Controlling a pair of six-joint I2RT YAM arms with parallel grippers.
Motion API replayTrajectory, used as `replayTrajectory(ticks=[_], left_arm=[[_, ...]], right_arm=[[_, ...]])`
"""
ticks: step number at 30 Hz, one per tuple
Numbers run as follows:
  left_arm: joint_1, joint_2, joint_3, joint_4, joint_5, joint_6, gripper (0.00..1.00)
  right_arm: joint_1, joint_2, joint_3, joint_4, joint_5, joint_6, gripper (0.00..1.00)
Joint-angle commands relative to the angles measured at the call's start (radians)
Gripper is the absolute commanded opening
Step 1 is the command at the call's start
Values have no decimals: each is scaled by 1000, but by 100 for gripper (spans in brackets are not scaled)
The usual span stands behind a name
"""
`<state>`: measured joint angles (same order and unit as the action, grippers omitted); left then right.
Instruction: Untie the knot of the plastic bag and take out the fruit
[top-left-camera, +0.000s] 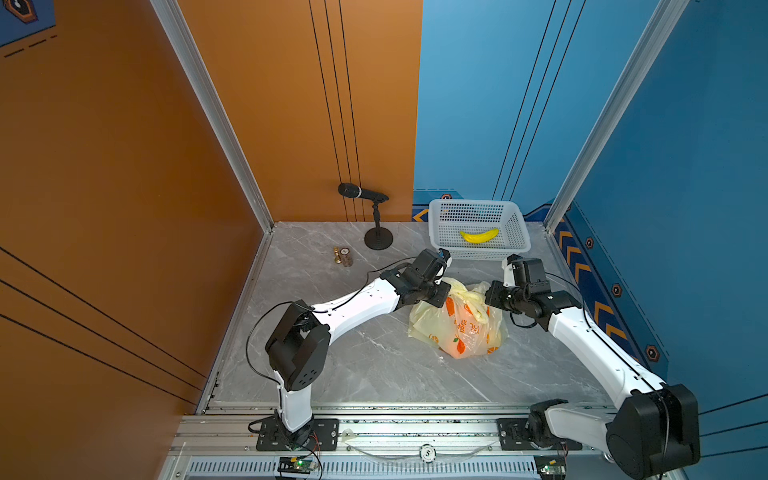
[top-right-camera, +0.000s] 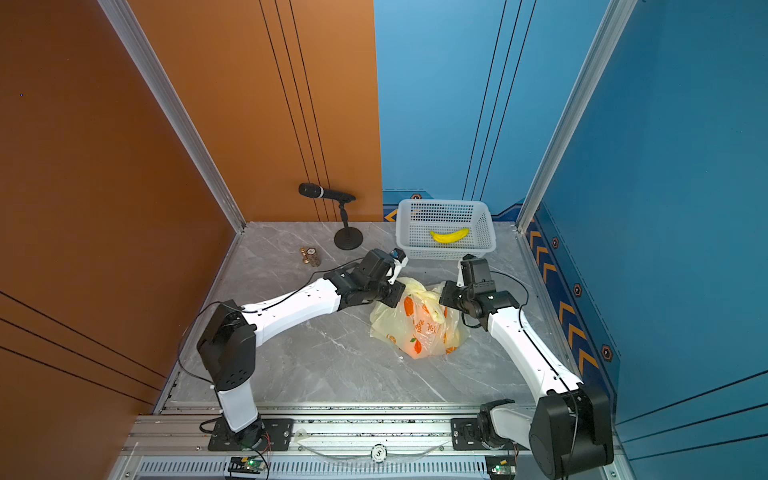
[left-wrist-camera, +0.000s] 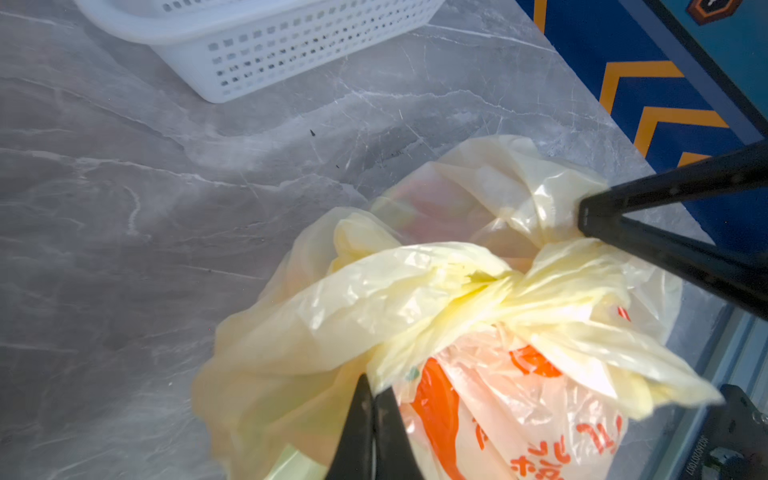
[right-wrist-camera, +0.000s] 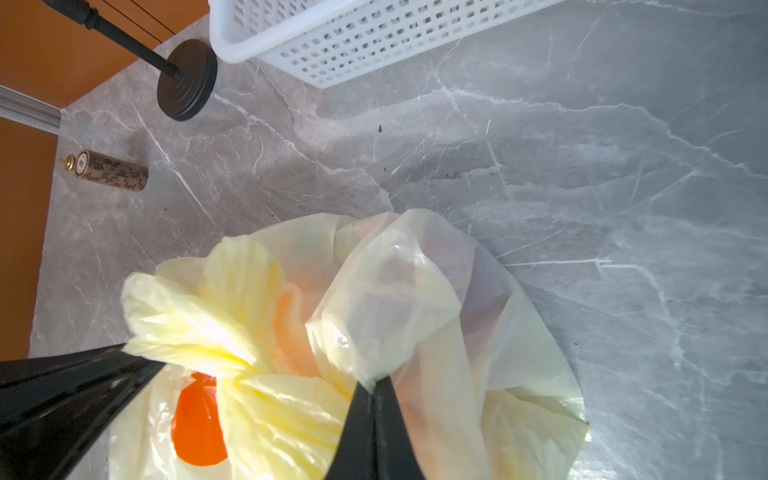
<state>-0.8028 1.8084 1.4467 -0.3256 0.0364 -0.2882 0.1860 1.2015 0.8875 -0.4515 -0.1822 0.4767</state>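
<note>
The pale-yellow plastic bag (top-left-camera: 440, 324) (top-right-camera: 395, 328) with orange prints sits on the marble table between both arms. Its knot (left-wrist-camera: 505, 284) (right-wrist-camera: 249, 365) is a tight twisted tuft on top, with loose ends fanning out. My left gripper (left-wrist-camera: 372, 384) (top-left-camera: 445, 293) is shut on the bag's film just beside the knot. My right gripper (right-wrist-camera: 374, 384) (top-left-camera: 487, 306) is shut on a fold of the bag's handle on the opposite side. The fruit is inside the bag and shows only as blurred orange and pink shapes through the film.
A white perforated basket (top-left-camera: 473, 203) holding a yellow banana (top-left-camera: 479, 235) stands just behind the bag. A microphone on a round-based stand (top-left-camera: 378, 239) and a small brown cylinder (top-left-camera: 345, 257) are at the back left. Walls close in on both sides.
</note>
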Motion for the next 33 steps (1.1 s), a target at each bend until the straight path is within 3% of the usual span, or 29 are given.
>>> replayTrajectory(ticks=[1, 7, 8, 13, 16, 21, 27, 33], left_arm=[[40, -55, -57, -21, -98, 4, 0], [73, -128, -128, -13, -116, 0, 0], [75, -140, -130, -10, -113, 7, 6], [69, -192, -118, 32, -56, 74, 37], [62, -204, -91, 54, 14, 156, 46], [41, -158, 8, -15, 95, 354, 58], [52, -34, 211, -215, 199, 496, 73], [63, 115, 365, -361, 320, 562, 80]], right_arm=[[-40, -37, -38, -24, 48, 21, 0], [-94, -88, -79, -32, -9, 33, 0], [-95, -95, -72, -42, -23, 30, 1], [-86, -165, -24, -71, -51, 6, 25], [-50, -212, 3, -82, -26, -51, 40], [14, -198, 71, -127, -58, -133, 55], [105, -67, 171, -234, -62, -247, 57], [123, 35, 187, -250, -56, -259, 54]])
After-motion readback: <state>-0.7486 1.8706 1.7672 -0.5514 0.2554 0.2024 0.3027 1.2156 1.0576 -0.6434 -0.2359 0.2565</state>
